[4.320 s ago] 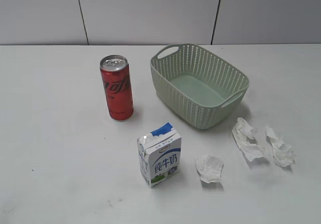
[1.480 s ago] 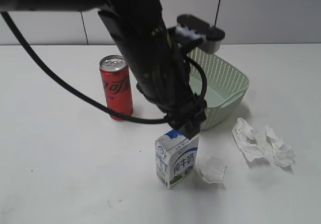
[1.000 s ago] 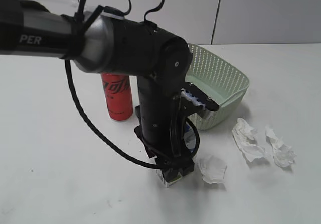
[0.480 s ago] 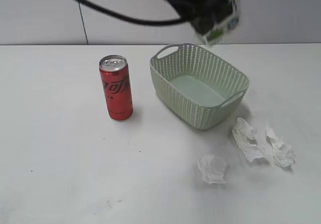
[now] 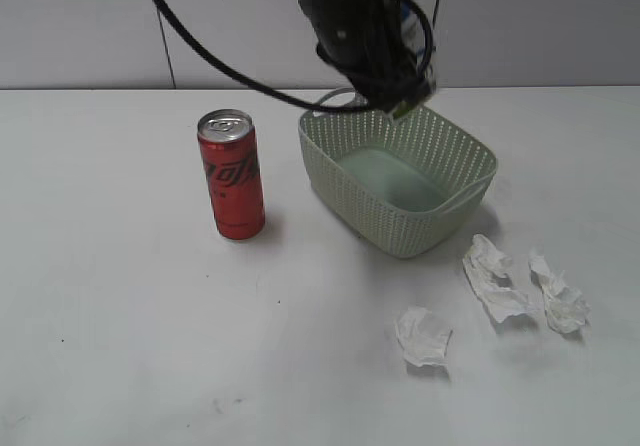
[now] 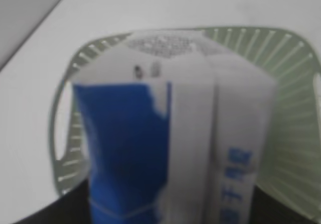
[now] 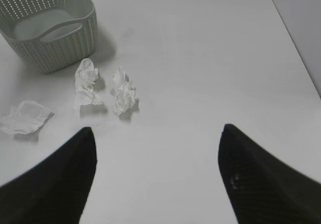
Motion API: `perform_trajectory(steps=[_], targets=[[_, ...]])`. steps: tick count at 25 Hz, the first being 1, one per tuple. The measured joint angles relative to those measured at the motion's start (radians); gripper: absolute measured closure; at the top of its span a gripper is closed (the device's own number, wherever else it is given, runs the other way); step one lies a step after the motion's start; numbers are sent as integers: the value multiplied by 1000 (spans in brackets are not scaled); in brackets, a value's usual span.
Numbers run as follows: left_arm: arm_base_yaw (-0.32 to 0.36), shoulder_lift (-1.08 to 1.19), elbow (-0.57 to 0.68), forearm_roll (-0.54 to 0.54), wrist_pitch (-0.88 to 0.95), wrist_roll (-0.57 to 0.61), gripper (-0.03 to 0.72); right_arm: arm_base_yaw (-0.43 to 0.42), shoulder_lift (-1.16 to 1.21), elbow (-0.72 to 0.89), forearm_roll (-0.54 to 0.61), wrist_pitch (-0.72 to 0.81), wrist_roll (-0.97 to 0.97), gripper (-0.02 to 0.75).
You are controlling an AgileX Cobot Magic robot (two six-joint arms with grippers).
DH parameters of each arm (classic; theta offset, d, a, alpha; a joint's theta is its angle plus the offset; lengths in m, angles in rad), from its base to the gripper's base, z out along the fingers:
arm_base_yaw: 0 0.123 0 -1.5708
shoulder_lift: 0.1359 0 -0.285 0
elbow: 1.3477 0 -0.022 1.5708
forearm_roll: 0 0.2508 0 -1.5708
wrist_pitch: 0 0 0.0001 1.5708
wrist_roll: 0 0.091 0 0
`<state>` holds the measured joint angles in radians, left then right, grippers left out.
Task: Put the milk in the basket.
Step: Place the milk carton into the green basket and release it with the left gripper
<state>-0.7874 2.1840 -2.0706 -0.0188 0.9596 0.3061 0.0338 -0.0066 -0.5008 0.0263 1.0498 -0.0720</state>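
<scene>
In the left wrist view the milk, a white carton with a blue panel and blue print, fills the frame. My left gripper is shut on it, with dark jaws at the bottom corners. It hangs over the pale green basket. In the exterior view the black left arm is above the basket's far rim and hides most of the carton. The basket's floor is bare. My right gripper is open and empty above the table, out of the exterior view.
A red soda can stands left of the basket. Three crumpled tissues lie on the white table in front and to the right of the basket. A grey wall runs along the table's far edge.
The left arm has come in from the left, picked the milk up from the table and carried it to just over the basket's far rim. The can, basket and two right tissues have not moved, but the nearest tissue has shifted a little.
</scene>
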Motion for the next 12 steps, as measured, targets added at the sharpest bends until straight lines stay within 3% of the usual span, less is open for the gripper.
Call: perform_trajectory(steps=[9, 11, 12], targets=[[-3, 145, 2, -69, -23, 0, 360, 0, 0, 0, 0, 0, 0, 152], [-3, 142, 1, -82, -46, 0, 252, 0, 0, 0, 0, 0, 0, 152], [-3, 140, 0, -84, -55, 0, 160, 0, 0, 0, 0, 0, 0, 152]])
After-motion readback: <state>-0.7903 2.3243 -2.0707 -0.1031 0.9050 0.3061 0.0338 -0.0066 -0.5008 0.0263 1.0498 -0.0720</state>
